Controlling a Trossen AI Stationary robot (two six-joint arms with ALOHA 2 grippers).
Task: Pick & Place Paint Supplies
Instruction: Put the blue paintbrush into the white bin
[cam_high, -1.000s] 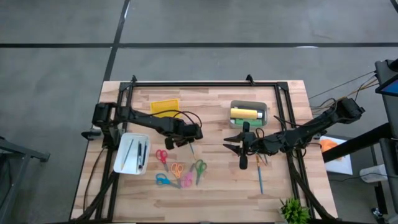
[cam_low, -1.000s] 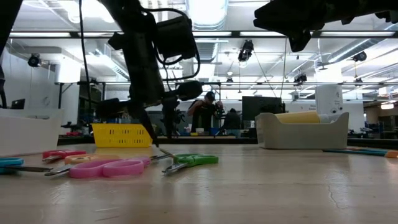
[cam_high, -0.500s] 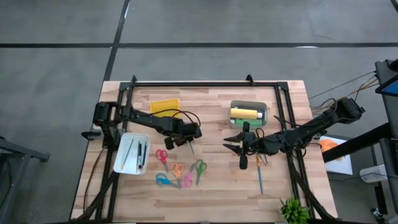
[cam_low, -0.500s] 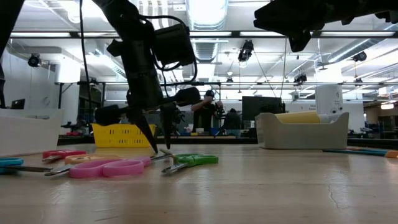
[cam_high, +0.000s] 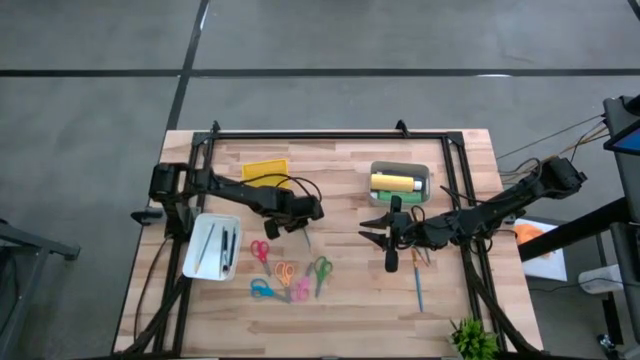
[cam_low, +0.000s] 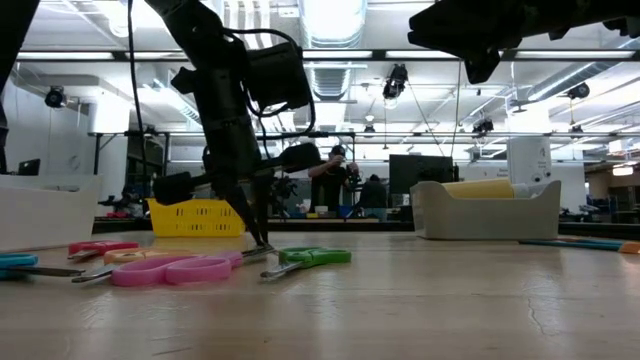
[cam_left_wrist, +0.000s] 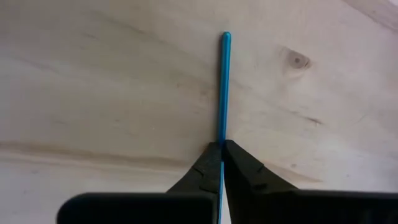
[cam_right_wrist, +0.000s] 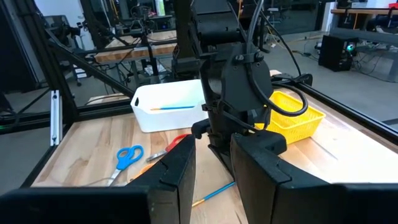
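1. The left gripper (cam_left_wrist: 221, 146) was down at the wooden table (cam_high: 350, 310), its fingers (cam_left_wrist: 245, 171) closed tight on a thin blue brush (cam_left_wrist: 223, 87) that lay flat on the wood.
2. In the overhead view the same left gripper (cam_high: 303, 222) stood near the table's middle, just above a group of scissors (cam_high: 288, 275).
3. The right gripper (cam_high: 392, 240) hung above the table on the right side; its fingers (cam_right_wrist: 180, 171) stood partly apart and held nothing.
4. A grey tray (cam_high: 424, 178) contained one yellow bottle (cam_high: 392, 182); a green one beside it could not be confirmed.
5. A white bin (cam_high: 194, 255) held several stick-like tools; their number could not be told.
6. A yellow basket (cam_high: 264, 170) stood at the rear left; its contents could not be told.
7. One further blue brush (cam_high: 418, 288) lay on the wood at the right.
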